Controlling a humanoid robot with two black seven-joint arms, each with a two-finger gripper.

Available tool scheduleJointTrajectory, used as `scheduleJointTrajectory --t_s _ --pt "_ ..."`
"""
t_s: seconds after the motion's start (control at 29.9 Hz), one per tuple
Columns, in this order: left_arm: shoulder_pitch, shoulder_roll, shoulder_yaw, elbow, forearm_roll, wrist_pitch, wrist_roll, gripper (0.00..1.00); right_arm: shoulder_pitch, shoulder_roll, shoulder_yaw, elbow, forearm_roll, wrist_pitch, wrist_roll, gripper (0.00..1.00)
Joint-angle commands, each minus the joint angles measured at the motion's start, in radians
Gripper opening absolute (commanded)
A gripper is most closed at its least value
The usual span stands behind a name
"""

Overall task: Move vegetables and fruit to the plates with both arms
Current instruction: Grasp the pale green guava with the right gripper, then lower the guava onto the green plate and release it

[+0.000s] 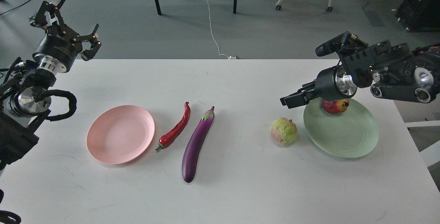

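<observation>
Pale pink plate [120,134], faint rings; mint green plate [343,138]. Glossy red chili [176,127], green stem. Purple eggplant [197,144], lilac-green cap. Dark red pomegranate [334,106]. Yellow-green fruit [284,131], pink blush. White table [233,189].

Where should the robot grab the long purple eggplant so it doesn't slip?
Probably around the eggplant's middle, coming straight down from above, with the fingers closing across its narrow width. It lies flat on the table, long and slightly curved, and the skin looks glossy, so the ends would likely tip or slide. The chili lies close on its left, so the tool should stay narrow there.
</observation>
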Motion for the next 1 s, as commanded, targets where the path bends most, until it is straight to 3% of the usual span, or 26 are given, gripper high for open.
scheduleJointTrajectory --t_s 0.0,0.3,0.67,0.97 --pt "-0.001 0.001 -0.002 0.000 0.001 -0.001 0.000 0.98 -0.035 0.031 -0.004 0.004 -0.006 0.000 0.006 0.94" --pt "-0.001 0.001 -0.002 0.000 0.001 -0.001 0.000 0.98 -0.117 0.106 -0.035 -0.025 -0.002 -0.005 0.007 0.89" --pt "0.001 0.003 0.000 0.000 0.001 -0.001 0.002 0.98 -0.135 0.097 -0.063 -0.066 -0.032 -0.061 0.007 0.54" --pt "0.001 0.007 0.000 0.000 0.001 -0.001 0.002 0.98 -0.006 -0.007 -0.067 -0.059 -0.048 -0.061 -0.002 0.54"
